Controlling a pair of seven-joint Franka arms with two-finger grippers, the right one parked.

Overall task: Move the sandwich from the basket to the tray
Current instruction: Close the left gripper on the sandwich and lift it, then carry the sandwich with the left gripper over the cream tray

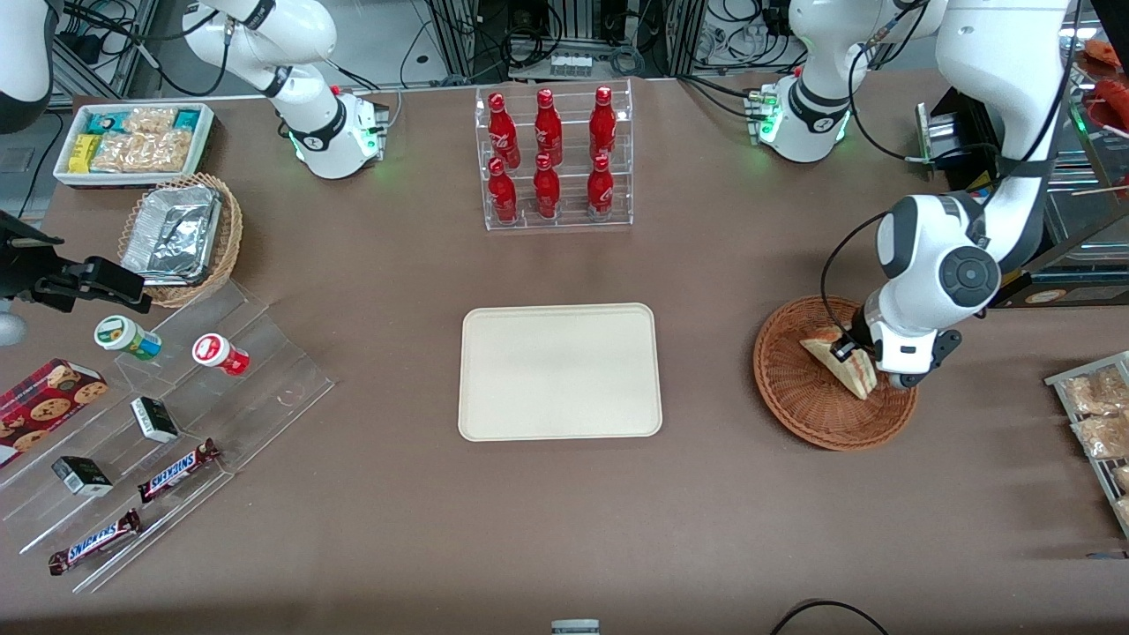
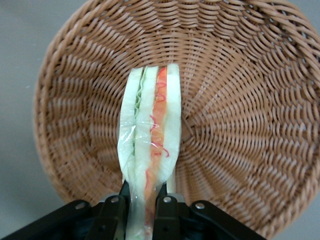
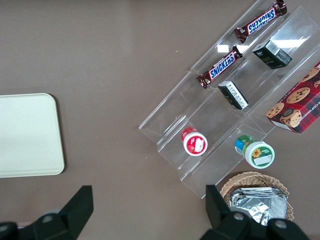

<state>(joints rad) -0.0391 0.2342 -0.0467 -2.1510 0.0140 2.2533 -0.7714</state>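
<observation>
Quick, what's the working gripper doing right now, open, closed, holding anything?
Gripper: jaws closed on the sandwich, down over the basket.

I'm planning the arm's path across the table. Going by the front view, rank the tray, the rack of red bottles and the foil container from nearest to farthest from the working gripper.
The gripper is in the basket, shut on the sandwich.
1. Tray: mid-table, beside the basket.
2. Rack of red bottles: farther from the camera than the tray.
3. Foil container: toward the parked arm's end.
</observation>
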